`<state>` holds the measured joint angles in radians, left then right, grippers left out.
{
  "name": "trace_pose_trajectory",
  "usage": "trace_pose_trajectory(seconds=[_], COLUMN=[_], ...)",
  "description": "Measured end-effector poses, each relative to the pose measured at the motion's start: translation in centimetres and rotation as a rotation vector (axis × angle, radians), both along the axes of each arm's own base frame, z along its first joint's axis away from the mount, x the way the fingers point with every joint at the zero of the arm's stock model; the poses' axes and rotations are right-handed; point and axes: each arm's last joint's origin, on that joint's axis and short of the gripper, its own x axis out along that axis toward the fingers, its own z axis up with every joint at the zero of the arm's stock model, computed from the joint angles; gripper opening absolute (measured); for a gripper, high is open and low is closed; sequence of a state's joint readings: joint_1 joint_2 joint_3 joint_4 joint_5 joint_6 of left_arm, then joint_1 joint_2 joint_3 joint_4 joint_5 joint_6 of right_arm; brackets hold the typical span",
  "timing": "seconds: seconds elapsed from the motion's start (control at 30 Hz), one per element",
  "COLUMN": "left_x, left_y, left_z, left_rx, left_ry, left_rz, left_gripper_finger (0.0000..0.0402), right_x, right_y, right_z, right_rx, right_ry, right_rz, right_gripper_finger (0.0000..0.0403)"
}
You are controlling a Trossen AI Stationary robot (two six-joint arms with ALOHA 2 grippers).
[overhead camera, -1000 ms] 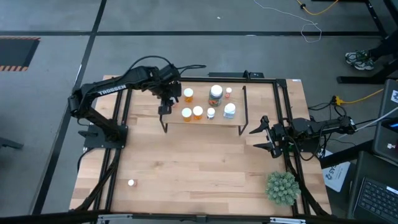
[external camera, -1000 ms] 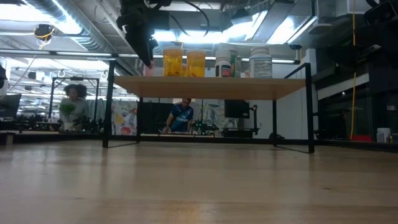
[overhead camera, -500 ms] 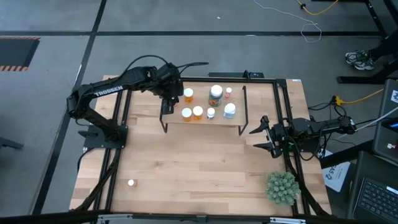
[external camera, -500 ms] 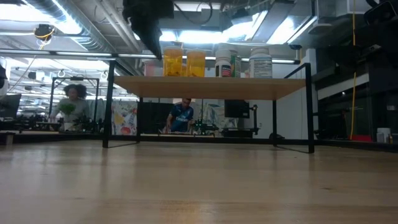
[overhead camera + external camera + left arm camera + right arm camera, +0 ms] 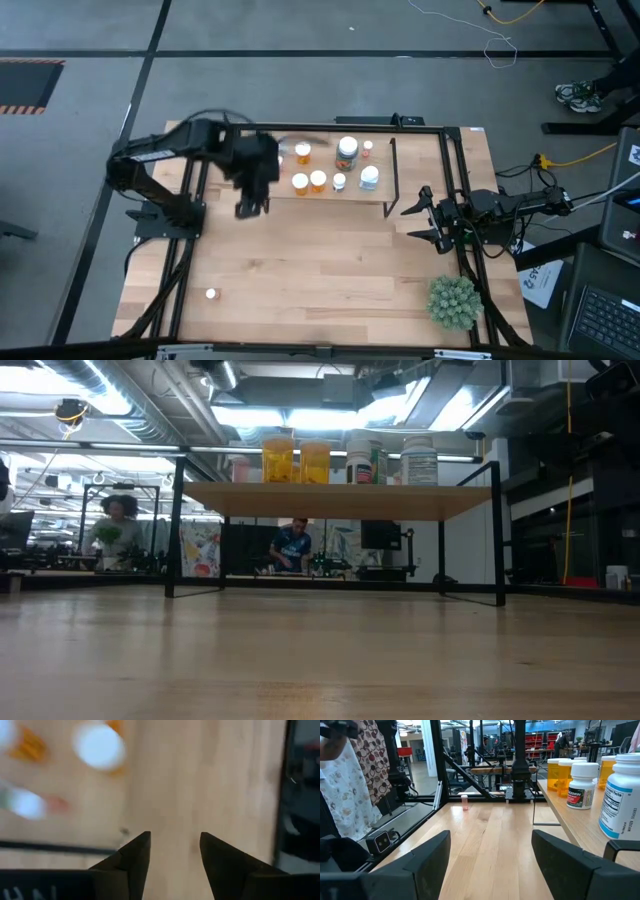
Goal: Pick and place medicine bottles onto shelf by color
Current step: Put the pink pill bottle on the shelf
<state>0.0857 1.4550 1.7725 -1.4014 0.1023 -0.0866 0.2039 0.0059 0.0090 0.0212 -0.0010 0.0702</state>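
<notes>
left end effector (image 5: 251,207) blurred, fingers parted, empty, beside the shelf's (image 5: 330,195) left end.

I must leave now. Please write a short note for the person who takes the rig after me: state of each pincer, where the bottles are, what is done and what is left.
Left pincer: open, holding nothing, above the tabletop beside the shelf's left end.
Right pincer: open, empty, waiting at the table's right edge.
On the shelf: three orange bottles toward the left; a larger jar in the middle; a small white bottle, a bluish bottle and a tiny one to the right.
Done: these seven stand on the shelf.
Left: one small white-capped bottle stands on the tabletop near the front left corner. The same small pinkish one shows in the right wrist view on the tabletop.
</notes>
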Motion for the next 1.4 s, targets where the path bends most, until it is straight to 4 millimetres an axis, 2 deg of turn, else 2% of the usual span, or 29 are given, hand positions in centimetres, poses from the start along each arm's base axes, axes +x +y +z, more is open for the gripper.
trace_pose_trajectory(seconds=[0.13,0.33,0.5,0.77,0.9,1.1,1.2,1.3,1.4], left_x=[-1.0,-2.4,-4.9,-9.8,-11.3,-12.7,-12.9,-12.9,-13.0], left_y=[-3.8,-9.6,-13.2,-16.1,-17.6,-19.4,-19.7,-20.3,-21.2], left_z=[-0.5,-1.9,-1.3,0.1,-0.3,-3.3,-4.8,-6.4,-8.0], left_rx=[-0.055,-0.056,0.005,0.171,0.206,0.287,0.301,0.262,0.176], left_ry=[0.127,0.246,0.196,0.009,-0.033,0.005,0.022,0.036,0.102], left_rz=[-0.02,-0.164,-0.269,-0.267,-0.282,-0.31,-0.251,-0.194,-0.227], left_gripper_finger=[0.0167,0.0166,0.0166,0.0156,0.0156,0.0156,0.0156,0.0156,0.0156], right_x=[0.0,0.0,0.0,0.0,0.0,0.0,0.0,0.0,0.0], right_y=[0.0,0.0,0.0,0.0,0.0,0.0,0.0,0.0,0.0], right_z=[0.0,0.0,0.0,0.0,0.0,0.0,0.0,0.0,0.0], right_rx=[0.0,0.0,0.0,0.0,0.0,0.0,0.0,0.0,0.0], right_ry=[0.0,0.0,0.0,0.0,0.0,0.0,0.0,0.0,0.0], right_rz=[0.0,0.0,0.0,0.0,0.0,0.0,0.0,0.0,0.0], right_gripper_finger=[0.0282,0.0282,0.0282,0.0282,0.0282,0.0282,0.0282,0.0282,0.0282])
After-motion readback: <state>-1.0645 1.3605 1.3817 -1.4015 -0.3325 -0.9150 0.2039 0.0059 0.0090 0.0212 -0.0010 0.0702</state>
